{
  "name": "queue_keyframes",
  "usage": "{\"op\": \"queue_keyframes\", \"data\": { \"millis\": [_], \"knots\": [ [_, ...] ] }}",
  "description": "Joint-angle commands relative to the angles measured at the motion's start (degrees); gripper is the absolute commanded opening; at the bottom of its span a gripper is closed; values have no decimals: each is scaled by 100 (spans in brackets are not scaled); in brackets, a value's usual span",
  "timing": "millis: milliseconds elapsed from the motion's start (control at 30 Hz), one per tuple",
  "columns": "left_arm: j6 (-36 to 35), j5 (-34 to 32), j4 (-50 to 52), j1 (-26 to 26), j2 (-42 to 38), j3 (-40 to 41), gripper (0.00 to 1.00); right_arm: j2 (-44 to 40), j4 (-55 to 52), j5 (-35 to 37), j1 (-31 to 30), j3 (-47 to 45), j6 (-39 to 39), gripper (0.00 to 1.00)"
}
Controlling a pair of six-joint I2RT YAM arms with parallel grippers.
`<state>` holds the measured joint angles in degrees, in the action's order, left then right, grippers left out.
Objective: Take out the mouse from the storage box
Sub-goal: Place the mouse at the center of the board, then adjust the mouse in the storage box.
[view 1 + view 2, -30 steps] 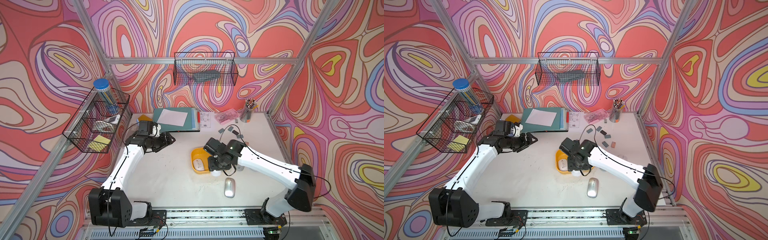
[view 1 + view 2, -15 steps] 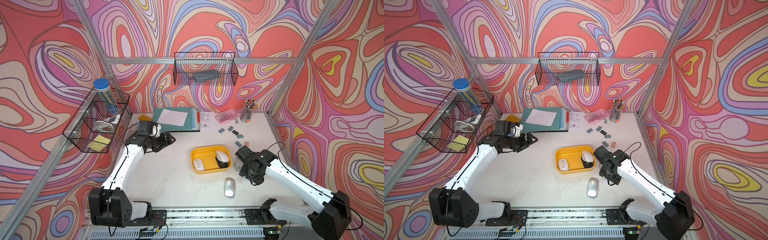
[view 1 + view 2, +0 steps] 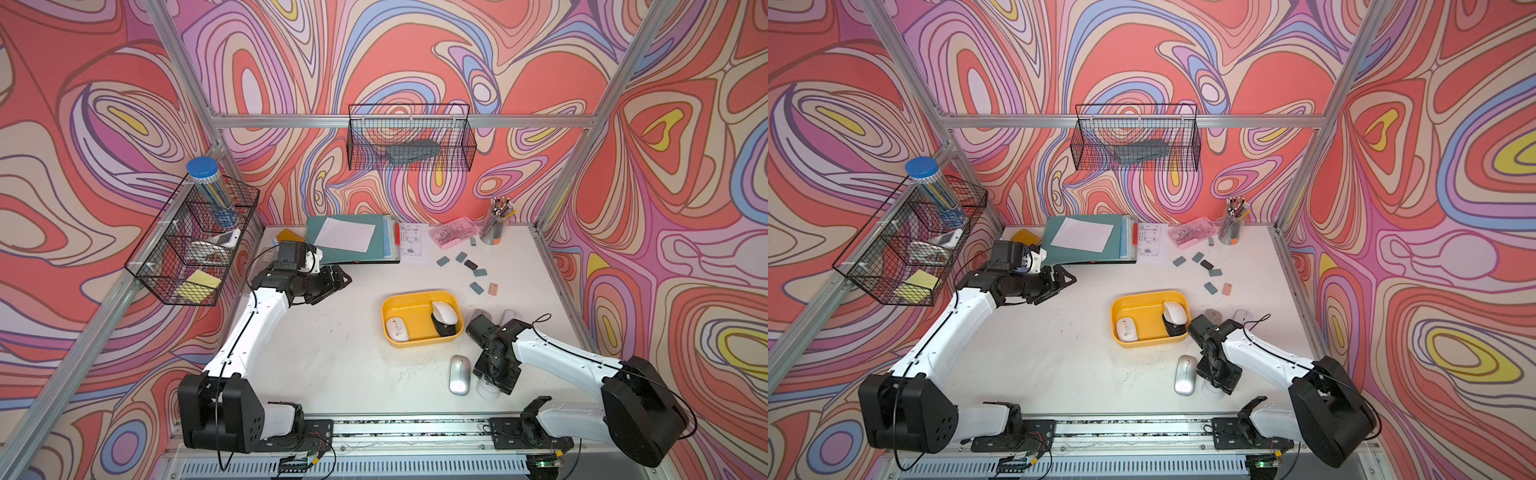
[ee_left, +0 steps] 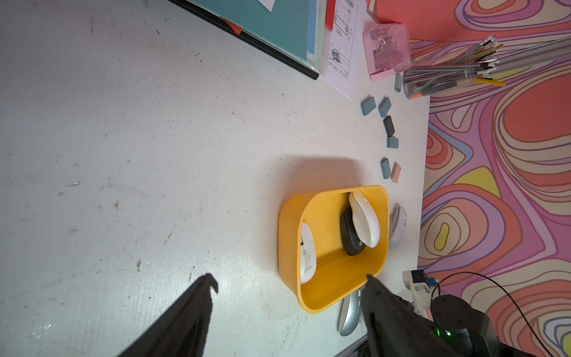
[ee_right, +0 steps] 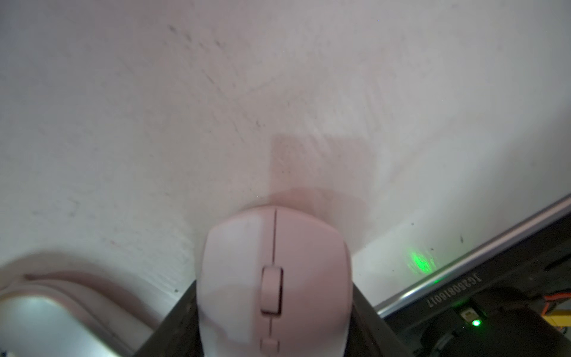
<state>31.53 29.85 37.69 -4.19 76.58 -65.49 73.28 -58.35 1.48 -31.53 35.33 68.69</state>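
Since the right gripper (image 5: 273, 333) is clamped on the pale pink mouse (image 5: 273, 253), that one's outside the yellow storage box (image 3: 409, 316), near the front of the table (image 3: 332, 353) beside a silver mouse (image 3: 459, 374). Box holds a flat white mouse (image 3: 397, 329) plus a rounder white mouse (image 3: 444, 311) atop a black mouse (image 3: 446, 330). Left gripper (image 3: 343, 279) gapes empty near the folders (image 3: 380, 245).

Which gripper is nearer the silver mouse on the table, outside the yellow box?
Right. The right gripper, holding a pale mouse, sits right beside the silver mouse. The left gripper is far across the table, near the folders.
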Motion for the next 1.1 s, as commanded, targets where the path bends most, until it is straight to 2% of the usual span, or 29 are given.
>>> {"op": "queue_keyframes", "data": {
  "millis": [0, 133, 233, 333, 400, 467, 533, 667, 800, 933, 1067],
  "knots": [
    [-26, 4, -71, -23, 53, 63, 80, 105, 169, -147, 24, -103, 58, 64],
    [-24, -18, -51, -30, 77, 50, 80, 117, -159, 7, 24, 99, -16, 74],
    [-35, -30, -45, -30, 94, 42, 81, -95, -663, 273, 24, 429, -22, 76],
    [-69, -85, -8, -30, 120, 8, 81, -585, -1363, 723, -57, 1166, -34, 78],
    [-83, -115, 6, -30, 113, 0, 81, -854, -1529, 981, -181, 1743, -302, 78],
    [-79, -116, -4, -30, 112, 2, 81, -863, -1243, 917, -205, 2211, -923, 78],
    [-69, -131, -4, -30, 129, 2, 81, -419, -862, 715, -226, 2739, -1710, 78],
    [-108, -198, 65, -30, 156, -25, 81, 841, -282, 453, -622, 3703, -2444, 78],
    [-111, -251, 58, -30, 121, -14, 81, 2006, 381, 21, -1015, 4453, -2764, 78],
    [-118, -208, 67, -34, 141, -22, 81, 3004, 578, -208, -1245, 4977, -3029, 77],
    [-125, -206, 80, -30, 138, -25, 81, 3483, 759, -455, -1344, 5113, -3123, 77]
  ]
}}
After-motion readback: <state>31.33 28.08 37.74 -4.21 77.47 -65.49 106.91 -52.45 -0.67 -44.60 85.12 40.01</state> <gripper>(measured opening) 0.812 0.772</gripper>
